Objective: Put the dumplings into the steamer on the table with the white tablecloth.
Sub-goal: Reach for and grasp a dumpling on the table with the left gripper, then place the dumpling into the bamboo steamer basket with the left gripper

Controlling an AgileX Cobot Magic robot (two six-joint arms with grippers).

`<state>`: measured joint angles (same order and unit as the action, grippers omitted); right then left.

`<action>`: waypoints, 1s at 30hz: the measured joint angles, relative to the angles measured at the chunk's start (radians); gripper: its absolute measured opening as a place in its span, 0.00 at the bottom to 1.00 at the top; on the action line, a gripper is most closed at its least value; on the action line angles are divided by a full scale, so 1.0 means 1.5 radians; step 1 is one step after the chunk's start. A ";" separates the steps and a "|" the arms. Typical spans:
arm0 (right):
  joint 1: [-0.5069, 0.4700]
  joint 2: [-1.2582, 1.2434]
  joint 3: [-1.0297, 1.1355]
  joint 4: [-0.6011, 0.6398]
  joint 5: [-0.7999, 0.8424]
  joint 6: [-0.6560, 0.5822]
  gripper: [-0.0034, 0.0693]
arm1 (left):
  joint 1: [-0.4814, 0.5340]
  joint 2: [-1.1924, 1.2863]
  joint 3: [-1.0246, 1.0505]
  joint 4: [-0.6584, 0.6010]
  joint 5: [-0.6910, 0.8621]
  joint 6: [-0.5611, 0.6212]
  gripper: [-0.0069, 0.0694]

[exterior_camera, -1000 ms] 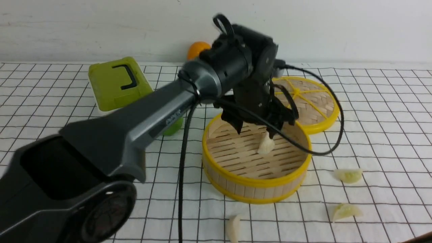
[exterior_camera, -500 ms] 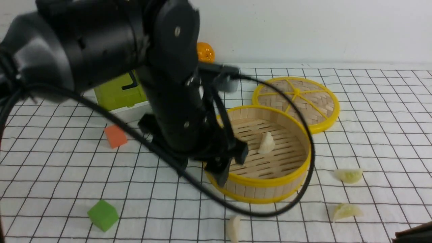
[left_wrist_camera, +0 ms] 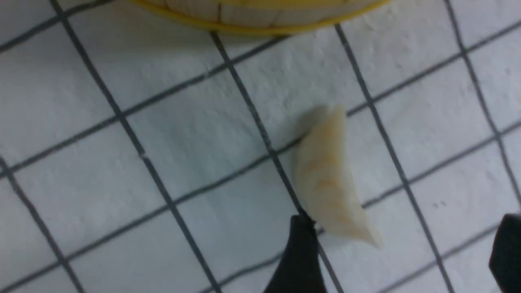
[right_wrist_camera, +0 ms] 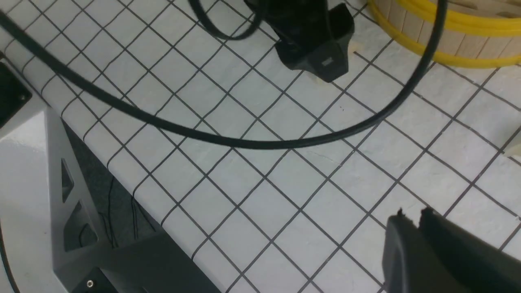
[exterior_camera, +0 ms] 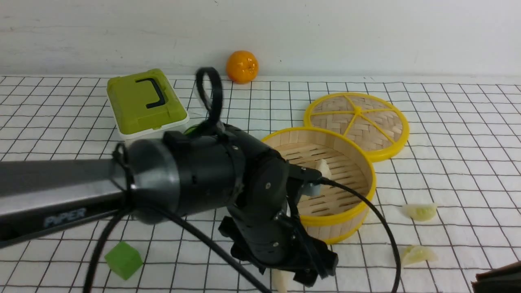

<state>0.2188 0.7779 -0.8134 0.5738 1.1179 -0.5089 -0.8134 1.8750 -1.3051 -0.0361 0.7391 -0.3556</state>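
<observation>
Left fingers spread wide, pointing down at tablecloth, white dumpling end between them; right fingers nearly closed, empty.

The left arm is a grey link marked "PIPER" in pale letters. It ends in a fat black cylindrical wrist with small silver screws. A black strap loop rises at the wrist's 12 o'clock, and a thick black cable trails from it. The left tool is black, and the right tool is dark grey.

Probably a lab: grid-printed tablecloth against bare white wall.
</observation>
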 joint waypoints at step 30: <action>0.000 0.000 0.000 -0.015 0.002 0.000 0.15 | 0.080 0.212 -0.537 0.117 0.182 0.002 0.35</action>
<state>0.2188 0.7779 -0.8134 0.5512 1.1203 -0.5089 -0.6939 2.1937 -2.1110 0.1388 1.0123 -0.3528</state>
